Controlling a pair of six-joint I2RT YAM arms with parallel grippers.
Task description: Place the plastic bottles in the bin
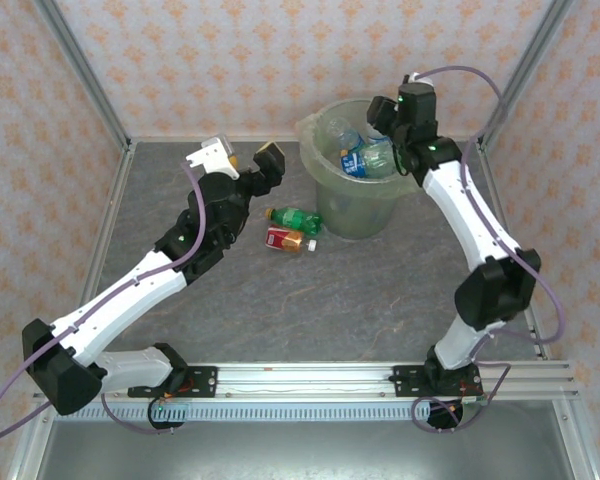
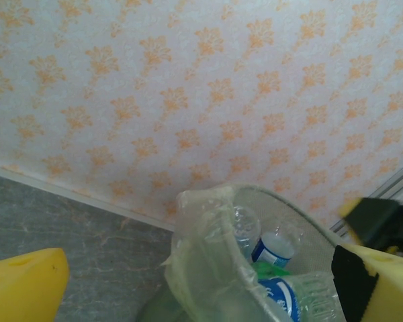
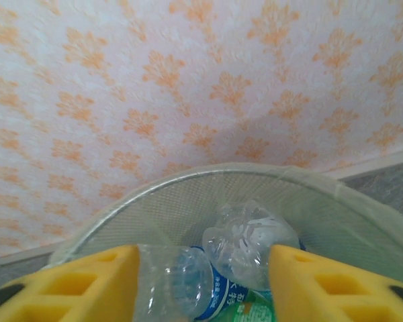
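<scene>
- My right claw hangs over the bin. Its fingers are apart.
- A clear bottle with a blue label sits in the bin below those fingers. It is away from both fingers. I think it is loose and not pinched.
- The bin stands by the far edge of the counter, a bit right of the middle.
- Inside the bin I see a heap of bottles. Most are clear with blue labels, and there is a bit of green too. I can't count them.
- Two bottles are not in the bin yet: a green bottle and a red bottle.
- These two lie side by side on the counter, just beside the bin on its left, toward the far edge.
- My left claw is up in the air near those two, on the side away from the bin. It is wide open and has nothing in it.
- So most of the job looks done. I think only the green one and the red one are left to pick up.
- My left claw is the closer one to them, so I think it should go down for one next.
</scene>
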